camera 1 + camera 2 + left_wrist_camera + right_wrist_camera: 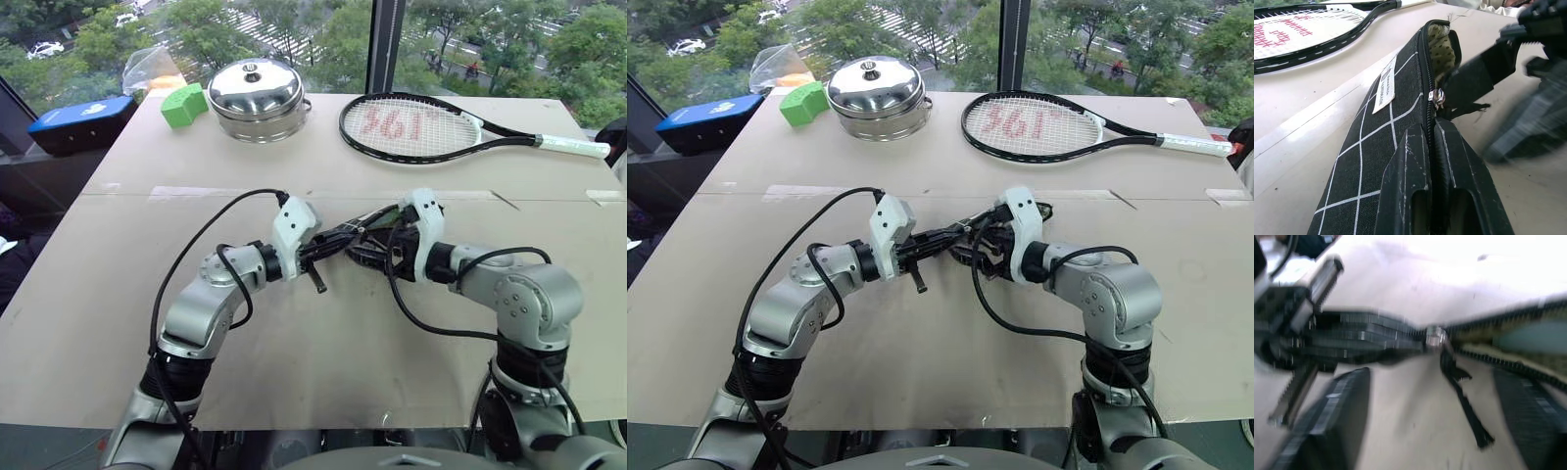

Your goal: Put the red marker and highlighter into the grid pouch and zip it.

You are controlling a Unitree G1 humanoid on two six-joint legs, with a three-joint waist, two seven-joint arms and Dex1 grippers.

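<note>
The grid pouch (1364, 147), black with white lines and a small white label, hangs above the table between my two hands. My left gripper (1430, 132) is shut on its near end, pinching the zipped seam. The silver zipper slider (1437, 98) sits partway along, and beyond it the pouch mouth gapes, showing pale lining. My right gripper (1432, 377) is open, its fingers (1332, 421) wide apart on either side of the dangling black pull tab (1464, 406) without touching it. The red marker and the highlighter are hidden.
A tennis racket (421, 127) lies at the back right of the table. A steel pot with a lid (257, 98) and a green block (183, 105) stand at the back left. A blue box (83, 122) sits off the table's left edge.
</note>
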